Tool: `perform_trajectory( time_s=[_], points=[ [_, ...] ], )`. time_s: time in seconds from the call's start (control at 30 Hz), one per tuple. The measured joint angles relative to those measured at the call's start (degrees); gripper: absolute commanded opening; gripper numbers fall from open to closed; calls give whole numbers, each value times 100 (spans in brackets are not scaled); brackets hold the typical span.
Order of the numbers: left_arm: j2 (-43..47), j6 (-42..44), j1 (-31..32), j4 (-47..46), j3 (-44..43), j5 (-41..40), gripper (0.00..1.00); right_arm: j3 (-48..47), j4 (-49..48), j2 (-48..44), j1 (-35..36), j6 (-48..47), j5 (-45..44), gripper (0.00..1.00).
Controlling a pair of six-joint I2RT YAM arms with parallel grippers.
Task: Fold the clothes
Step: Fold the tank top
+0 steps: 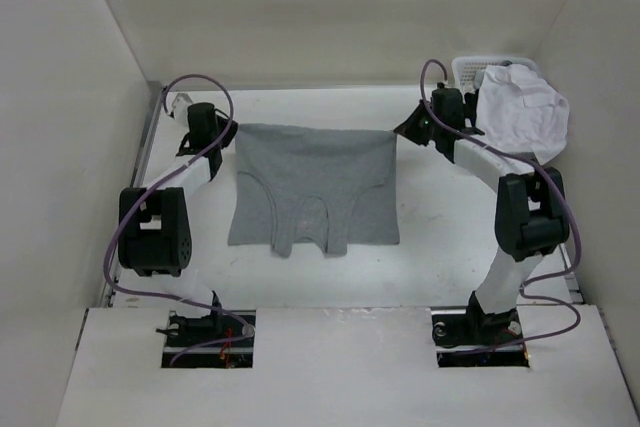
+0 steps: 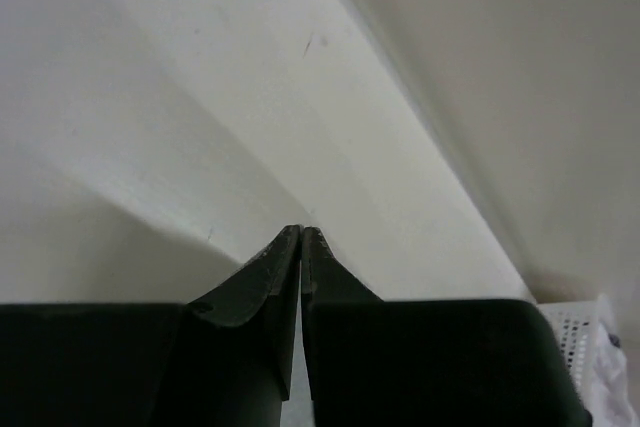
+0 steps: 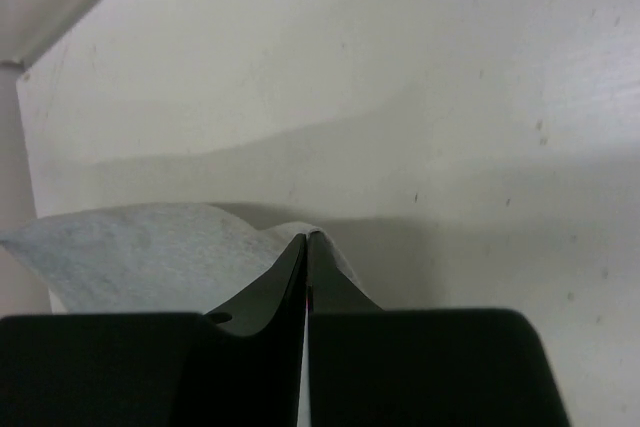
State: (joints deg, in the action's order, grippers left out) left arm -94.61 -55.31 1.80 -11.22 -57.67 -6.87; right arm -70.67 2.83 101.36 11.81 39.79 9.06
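top external view: the grey t-shirt (image 1: 315,182) lies on the white table (image 1: 440,247) between the two arms, in the far half of the surface. its far edge is drawn in a nearly straight line from one gripper to the other. its near part spreads flat on the table, with the curved seams and a small arch at the near hem facing up.

the left gripper (image 1: 228,132) sits at the far left corner of the t-shirt. its jaws are pressed together and the cloth corner runs right up to its tips. the right gripper (image 1: 405,130) sits at the far right corner, pinched shut on the cloth in the same way.

left wrist view: the left gripper (image 2: 301,235) shows its two dark fingers (image 2: 265,282) closed tip to tip with only a hairline between them. no cloth shows past the tips from this angle. a white perforated basket (image 2: 570,325) is at the lower right edge, with a bit of white shirt (image 2: 618,367) beside it.

right wrist view: the right gripper (image 3: 306,239) is closed. the grey t-shirt (image 3: 130,242) sticks out from its tips and fans off to the left over the pale table.

at the far right corner in the top external view, the basket (image 1: 470,69) holds the crumpled white shirt (image 1: 525,107), which spills over its rim. it sits just beside the right arm and apart from the t-shirt.
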Motion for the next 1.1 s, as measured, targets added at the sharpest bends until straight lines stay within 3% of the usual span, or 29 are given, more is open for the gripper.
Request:
perform_trajectory(
  time_s=[0.13, 0.4, 0.6, 0.87, 1.1],
  points=[
    [-306, -96, -240, -271, -282, 221, 0, -474, -42, 330, -192, -24, 109, 3],
    [-275, -293, -487, -678, -20, 487, 0, -610, -181, 374, -286, -57, 232, 3],
    [315, -457, -448, -922, 1154, 601, 0, 614, -396, -289, -232, -55, 184, 3],
    [2175, -656, -509, -1152, 2817, 787, 0, 2435, -616, -1943, 219, -35, -262, 3],
    [3355, -675, -811, -1207, 3676, 1141, 1, 3735, -684, -3193, 723, 103, -669, 4]
  ],
)
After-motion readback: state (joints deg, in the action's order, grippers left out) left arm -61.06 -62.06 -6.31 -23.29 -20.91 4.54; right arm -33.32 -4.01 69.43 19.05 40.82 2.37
